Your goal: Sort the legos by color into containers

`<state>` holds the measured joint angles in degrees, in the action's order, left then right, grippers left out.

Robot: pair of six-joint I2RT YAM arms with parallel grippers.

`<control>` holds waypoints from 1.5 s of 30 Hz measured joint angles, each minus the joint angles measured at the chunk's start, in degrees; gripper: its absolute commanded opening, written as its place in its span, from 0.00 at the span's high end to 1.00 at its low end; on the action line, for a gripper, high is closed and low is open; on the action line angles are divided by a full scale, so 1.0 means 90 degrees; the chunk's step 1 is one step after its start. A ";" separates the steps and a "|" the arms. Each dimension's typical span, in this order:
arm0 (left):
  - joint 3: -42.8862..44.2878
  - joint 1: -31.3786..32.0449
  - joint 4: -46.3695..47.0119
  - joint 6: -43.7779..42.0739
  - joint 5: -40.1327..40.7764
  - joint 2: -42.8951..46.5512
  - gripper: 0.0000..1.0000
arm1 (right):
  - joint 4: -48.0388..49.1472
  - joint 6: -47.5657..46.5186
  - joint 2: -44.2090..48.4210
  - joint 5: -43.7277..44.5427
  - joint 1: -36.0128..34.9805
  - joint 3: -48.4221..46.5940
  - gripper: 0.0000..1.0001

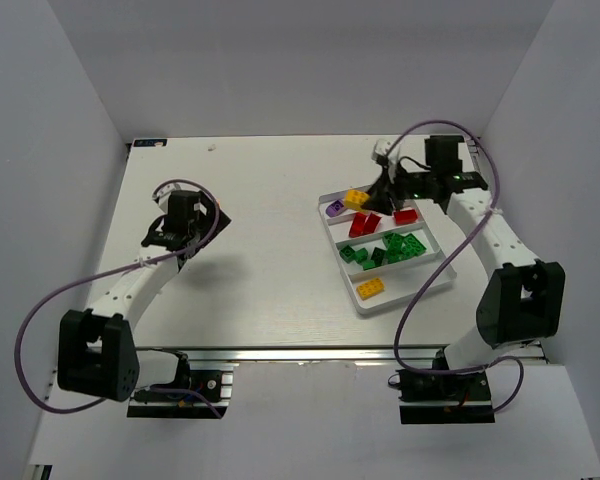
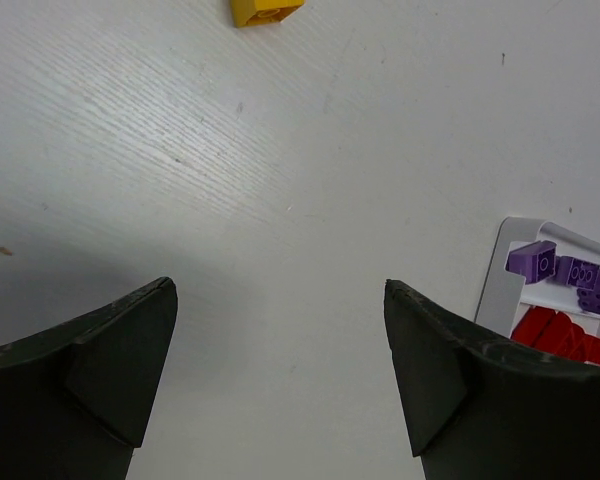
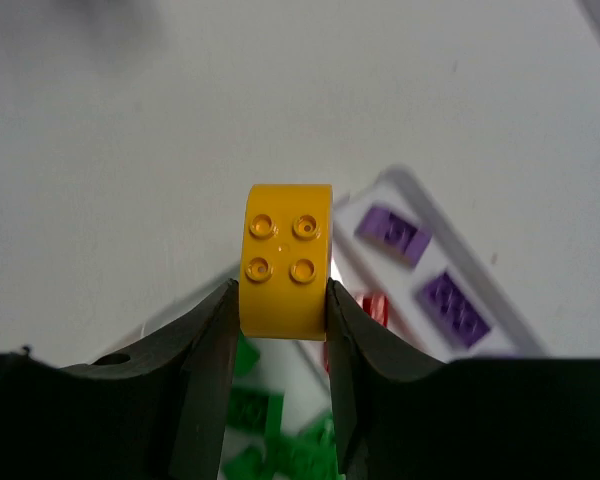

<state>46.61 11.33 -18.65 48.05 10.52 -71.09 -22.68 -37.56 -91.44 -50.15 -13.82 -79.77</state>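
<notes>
My right gripper [image 1: 372, 200] is shut on a yellow-orange four-stud brick [image 1: 356, 199] and holds it above the far left corner of the white tray [image 1: 405, 295]. In the right wrist view the brick [image 3: 285, 260] sits between the fingertips [image 3: 280, 310], over purple [image 3: 455, 305], red [image 3: 373, 308] and green [image 3: 255, 410] bricks. The tray's lanes hold purple [image 1: 335, 208], red [image 1: 363, 224], green [image 1: 390, 250] and yellow [image 1: 371, 288] bricks. My left gripper [image 1: 185, 228] is open and empty over bare table at the left [image 2: 280, 370].
In the left wrist view a yellow brick [image 2: 265, 10] shows at the top edge, and the tray's corner [image 2: 500, 285] with purple [image 2: 545, 262] and red [image 2: 560, 335] bricks at the right. White walls enclose the table.
</notes>
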 measured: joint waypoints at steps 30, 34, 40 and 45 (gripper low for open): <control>0.1566 -0.0457 -0.0223 -0.0420 -0.0607 -0.1923 0.07 | -0.3237 -0.5000 0.1382 0.1377 0.2363 0.2905 0.50; 0.1853 -0.0459 -0.0296 -0.0491 -0.0617 -0.2120 0.07 | -0.2948 -0.4835 0.1270 0.1423 0.2363 0.2914 0.39; 0.2004 -0.0500 -0.0311 -0.0520 -0.0678 -0.2312 0.07 | -0.2909 -0.4772 0.1265 0.1477 0.2368 0.2912 0.22; 0.2086 -0.0534 -0.0432 -0.0440 -0.0687 -0.2577 0.11 | -0.2584 -0.4223 0.1719 0.1132 0.2368 0.2863 0.11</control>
<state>65.39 6.52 -22.55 44.10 4.34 -94.28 -45.93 -75.57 -75.96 -39.97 7.49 -54.00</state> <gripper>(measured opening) 0.905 0.891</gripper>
